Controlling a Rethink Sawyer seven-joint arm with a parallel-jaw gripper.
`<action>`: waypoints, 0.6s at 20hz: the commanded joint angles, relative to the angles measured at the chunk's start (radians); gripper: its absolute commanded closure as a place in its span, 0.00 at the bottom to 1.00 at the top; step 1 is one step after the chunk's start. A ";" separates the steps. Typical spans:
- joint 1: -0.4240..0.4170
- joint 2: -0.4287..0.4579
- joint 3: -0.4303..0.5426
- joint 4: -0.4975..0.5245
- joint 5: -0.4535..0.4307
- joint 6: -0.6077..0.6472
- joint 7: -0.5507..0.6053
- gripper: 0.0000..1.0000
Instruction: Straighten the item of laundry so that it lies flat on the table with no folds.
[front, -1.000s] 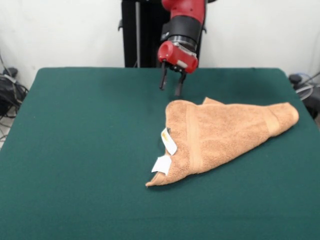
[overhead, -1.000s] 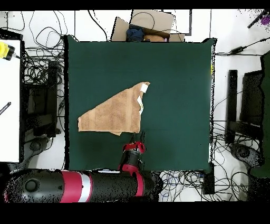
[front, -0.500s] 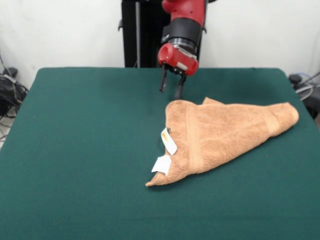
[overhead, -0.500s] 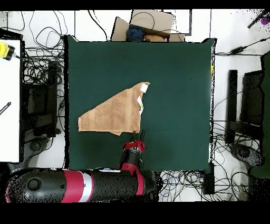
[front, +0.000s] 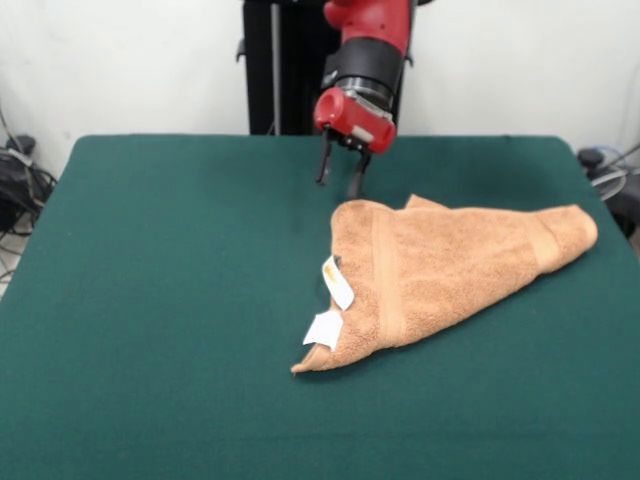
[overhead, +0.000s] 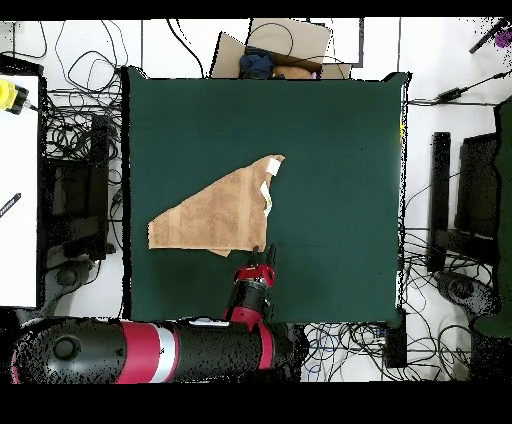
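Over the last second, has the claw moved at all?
Yes, slightly. In the front view the claw has shifted a little relative to the towel, whose near corner it hovers behind; its fingers are apart. The towel itself hasn't shifted on the table.

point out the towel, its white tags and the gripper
towel (front: 450, 265), front view, middle of the folded terry surface
white tags (front: 337, 283), front view, the upper tag at the towel's edge
gripper (front: 340, 176), front view, gap between its two dark fingertips

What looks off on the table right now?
The towel isn't flat: it is folded over itself into a rough triangle, with its white tags sticking out at the edge towards the camera. The tool hangs open just off the towel's far corner, not touching it. Nothing is spilled or damaged on the table.
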 joint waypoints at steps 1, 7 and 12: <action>-0.016 0.017 0.164 -0.121 0.084 -0.043 0.150 0.00; -0.021 0.009 0.171 -0.122 0.064 -0.019 0.157 0.00; -0.033 -0.005 0.192 -0.118 0.038 0.028 0.171 0.00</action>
